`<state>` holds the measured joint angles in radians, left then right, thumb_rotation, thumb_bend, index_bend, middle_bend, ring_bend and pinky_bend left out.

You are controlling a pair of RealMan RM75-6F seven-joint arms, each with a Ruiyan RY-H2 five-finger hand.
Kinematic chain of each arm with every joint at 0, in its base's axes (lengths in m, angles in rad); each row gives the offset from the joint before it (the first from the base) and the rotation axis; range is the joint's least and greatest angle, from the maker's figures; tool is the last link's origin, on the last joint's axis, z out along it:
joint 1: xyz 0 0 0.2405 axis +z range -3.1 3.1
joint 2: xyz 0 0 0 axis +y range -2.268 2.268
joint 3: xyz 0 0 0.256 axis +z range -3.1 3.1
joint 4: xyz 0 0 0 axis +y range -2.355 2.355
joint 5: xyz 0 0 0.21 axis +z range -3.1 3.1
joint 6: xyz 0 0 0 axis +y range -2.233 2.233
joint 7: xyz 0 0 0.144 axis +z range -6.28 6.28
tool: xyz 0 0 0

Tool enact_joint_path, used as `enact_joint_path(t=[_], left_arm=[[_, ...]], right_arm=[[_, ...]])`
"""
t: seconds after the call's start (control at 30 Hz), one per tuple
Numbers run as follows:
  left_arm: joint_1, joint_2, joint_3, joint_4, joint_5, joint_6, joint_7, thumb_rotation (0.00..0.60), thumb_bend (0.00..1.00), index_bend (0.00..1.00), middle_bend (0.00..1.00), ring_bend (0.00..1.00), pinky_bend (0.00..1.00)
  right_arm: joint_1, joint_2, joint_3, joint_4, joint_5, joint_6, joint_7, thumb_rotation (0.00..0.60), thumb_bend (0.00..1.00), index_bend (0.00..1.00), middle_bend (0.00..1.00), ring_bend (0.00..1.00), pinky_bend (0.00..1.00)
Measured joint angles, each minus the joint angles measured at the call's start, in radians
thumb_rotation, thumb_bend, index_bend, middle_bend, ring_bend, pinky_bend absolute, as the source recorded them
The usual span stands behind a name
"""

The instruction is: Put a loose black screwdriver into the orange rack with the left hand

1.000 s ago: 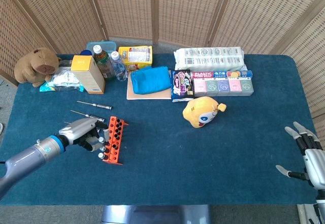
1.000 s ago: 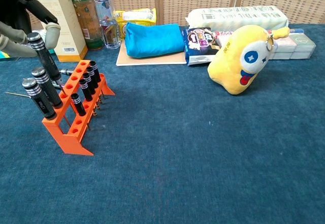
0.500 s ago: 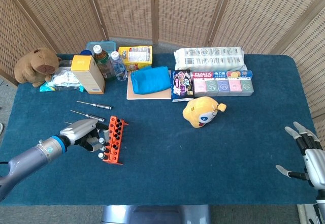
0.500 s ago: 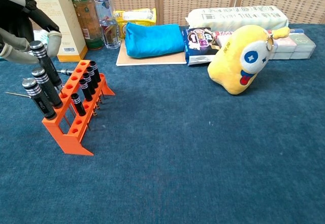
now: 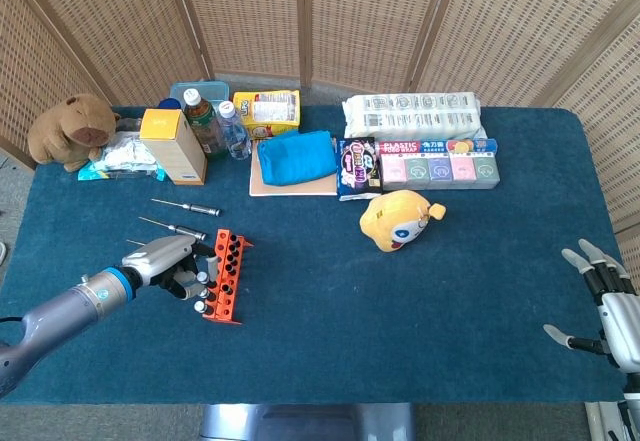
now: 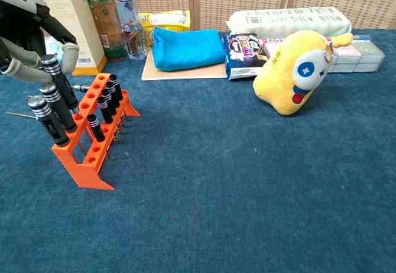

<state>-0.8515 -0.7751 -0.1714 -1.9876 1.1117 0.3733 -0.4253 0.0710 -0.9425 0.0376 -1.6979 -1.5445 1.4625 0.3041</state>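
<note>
Low over the orange rack (image 6: pixel 86 140), left hand (image 6: pixel 25 31) grips a black screwdriver (image 6: pixel 59 81).

Bright, even daylight in both views, soft and diffuse. Only faint, short shadows under things on the tabletop (image 5: pixel 420 301), falling slightly toward its near edge. No glare on the blue cloth. Sharp in the head view from corner to corner; mild softness at the chest view's near edge, with slight wide-angle stretch toward the left corners.
</note>
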Motion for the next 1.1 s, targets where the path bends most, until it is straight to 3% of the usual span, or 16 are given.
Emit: enact_joint_path(t=[1.1], left_arm=[[-0.01, 0.002, 0.02, 0.006, -0.072, 0.021, 0.097, 0.6, 0.41, 0.52, 1.0, 1.0, 1.0]], right_arm=[[0.001, -0.002, -0.003, -0.007, -0.004, -0.002, -0.012, 0.6, 0.0, 0.12, 0.0, 0.0, 0.0]])
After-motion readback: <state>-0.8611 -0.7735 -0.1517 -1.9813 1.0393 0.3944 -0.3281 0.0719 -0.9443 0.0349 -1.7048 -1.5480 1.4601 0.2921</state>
